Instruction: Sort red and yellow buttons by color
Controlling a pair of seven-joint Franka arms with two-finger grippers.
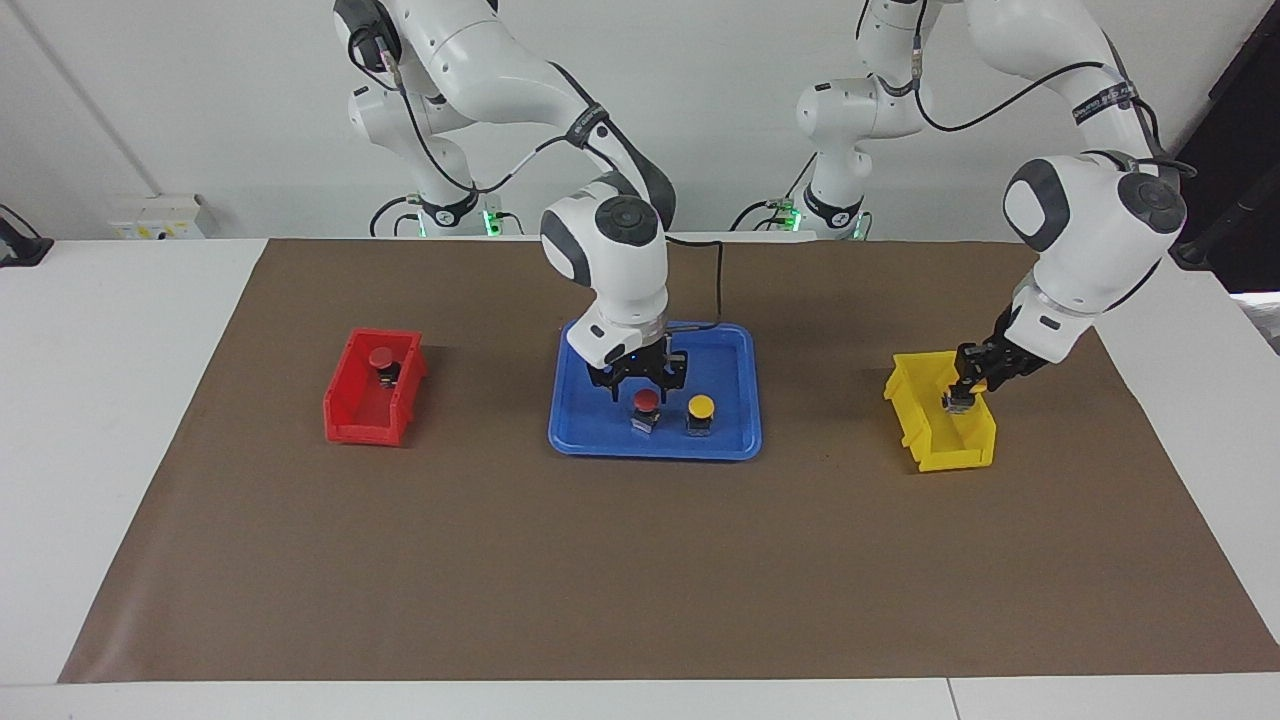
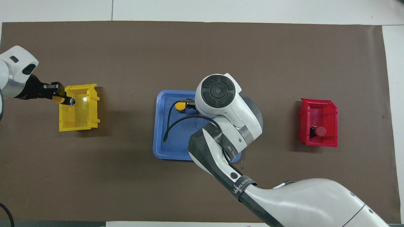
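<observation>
My left gripper (image 1: 962,392) is shut on a yellow button (image 2: 57,100), low over the yellow bin (image 1: 950,455) at its outer wall, toward the left arm's end of the table. My right gripper (image 1: 642,380) stands open just above a red button (image 1: 647,400) in the blue tray (image 1: 590,430). A second yellow button (image 1: 701,406) stands beside that red one. Another red button (image 1: 381,358) lies in the red bin (image 1: 360,420). In the overhead view the right arm's wrist hides its gripper and the tray's red button.
The tray sits mid-table on a brown mat (image 1: 640,560), with the red bin toward the right arm's end. The right arm (image 2: 227,126) covers much of the tray from above. Bare mat lies farther from the robots than the tray and bins.
</observation>
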